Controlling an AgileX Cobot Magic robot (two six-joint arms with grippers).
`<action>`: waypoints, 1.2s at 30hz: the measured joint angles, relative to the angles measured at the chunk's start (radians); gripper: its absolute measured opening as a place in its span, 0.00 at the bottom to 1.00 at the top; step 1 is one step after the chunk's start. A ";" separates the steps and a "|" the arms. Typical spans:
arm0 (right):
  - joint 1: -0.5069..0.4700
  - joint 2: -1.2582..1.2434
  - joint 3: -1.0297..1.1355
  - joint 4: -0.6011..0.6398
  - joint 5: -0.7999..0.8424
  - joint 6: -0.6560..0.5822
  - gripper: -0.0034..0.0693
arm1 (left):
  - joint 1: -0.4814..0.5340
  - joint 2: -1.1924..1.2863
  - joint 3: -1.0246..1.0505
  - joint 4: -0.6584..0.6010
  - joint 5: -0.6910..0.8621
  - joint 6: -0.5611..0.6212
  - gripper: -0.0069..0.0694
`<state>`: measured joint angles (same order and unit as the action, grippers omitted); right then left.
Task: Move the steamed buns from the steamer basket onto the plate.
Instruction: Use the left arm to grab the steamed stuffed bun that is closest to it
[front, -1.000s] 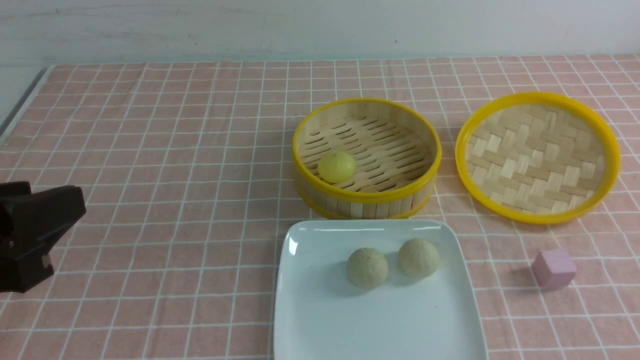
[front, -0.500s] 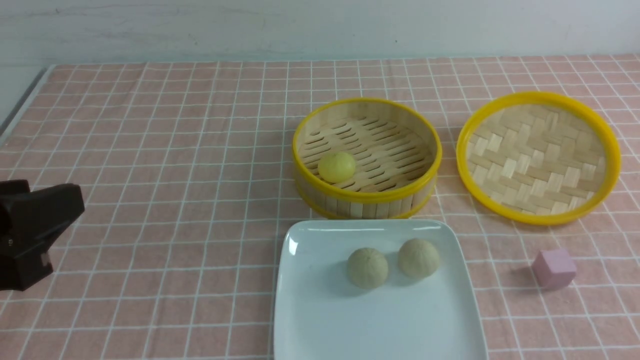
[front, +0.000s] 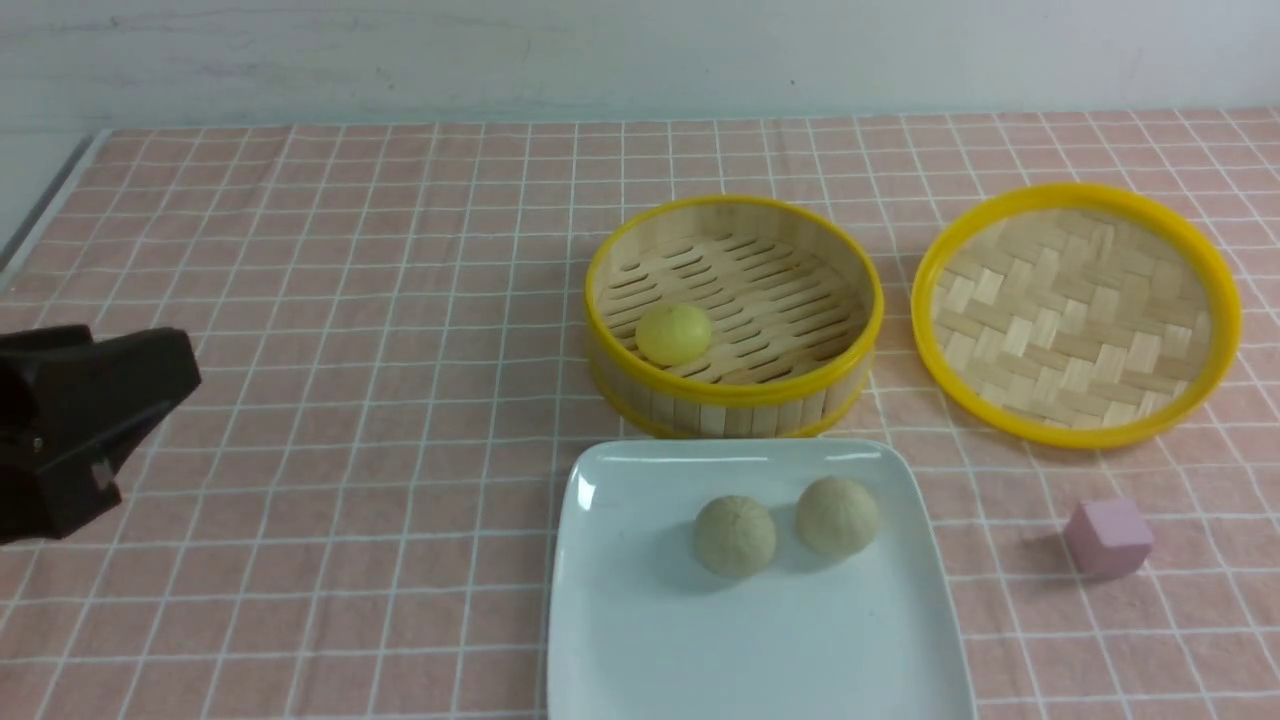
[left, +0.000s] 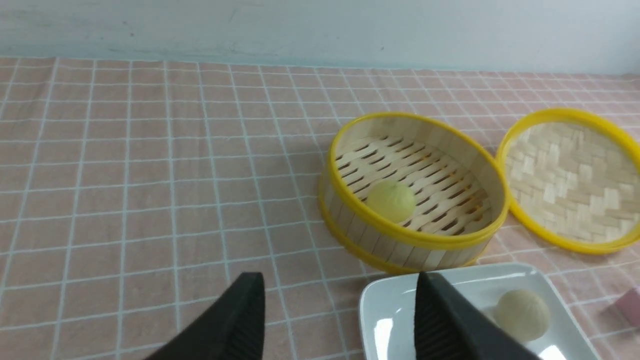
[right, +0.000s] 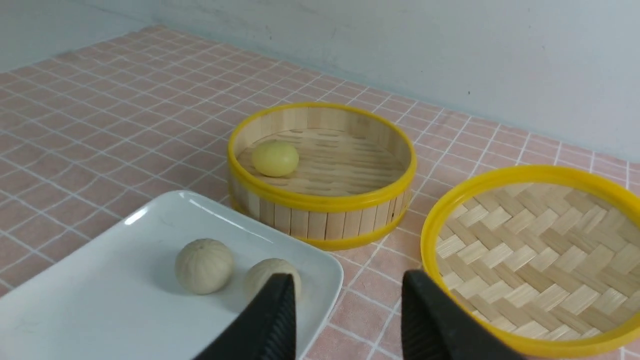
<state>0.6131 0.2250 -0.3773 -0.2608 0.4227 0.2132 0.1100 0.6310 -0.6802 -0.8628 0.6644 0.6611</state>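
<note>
Nearest me, the left pincer (left: 339, 295) hangs high over the near left of the desk (front: 330, 250), well apart from the food. Its jaws stand wide and there is nothing between them. I'd judge it is aimed across the pink-checked top toward the basket, since both the basket and the plate corner sit in line beyond its tips. The right pincer (right: 347, 300) is off the edge of the front view. Its own camera shows its jaws parted and empty, hovering by the plate's corner.

Next comes the square white plate (front: 760, 640), set just in front of the basket, probably so each carry is short. Two beige buns (front: 735, 535) rest on it close together, near its back edge: dull, round, faintly pleated at the crown, and whole. Off to the right a small pink cube (front: 1108, 537) sits on its own, with no part in the job as far as I can tell.

Behind the plate is the steamer basket (front: 735, 412), open-topped, with a slat wall and yellow rims. The last one, the yellow bun (front: 674, 333), lies on its slatted floor toward the left, close to the wall. It is smooth, pale lemon and slightly glossy, and it looks soft enough to dent under a hard squeeze. The wall beside it leaves little room, so a reach from above seems best.

Farthest right lies the woven lid (front: 1075, 315), turned up and set aside, presumably to leave the basket open.
</note>
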 joint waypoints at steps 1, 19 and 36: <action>0.000 -0.005 0.000 -0.008 0.001 0.000 0.48 | 0.000 0.023 0.000 -0.038 0.001 0.038 0.64; 0.000 -0.014 0.000 -0.042 0.069 0.004 0.48 | 0.000 0.675 -0.225 -0.314 0.294 0.456 0.64; 0.000 -0.014 0.000 -0.044 0.096 0.020 0.48 | -0.339 0.769 -0.471 0.033 -0.058 0.318 0.64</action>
<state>0.6131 0.2115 -0.3773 -0.3043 0.5186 0.2335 -0.2294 1.4001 -1.1510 -0.8294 0.6067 0.9788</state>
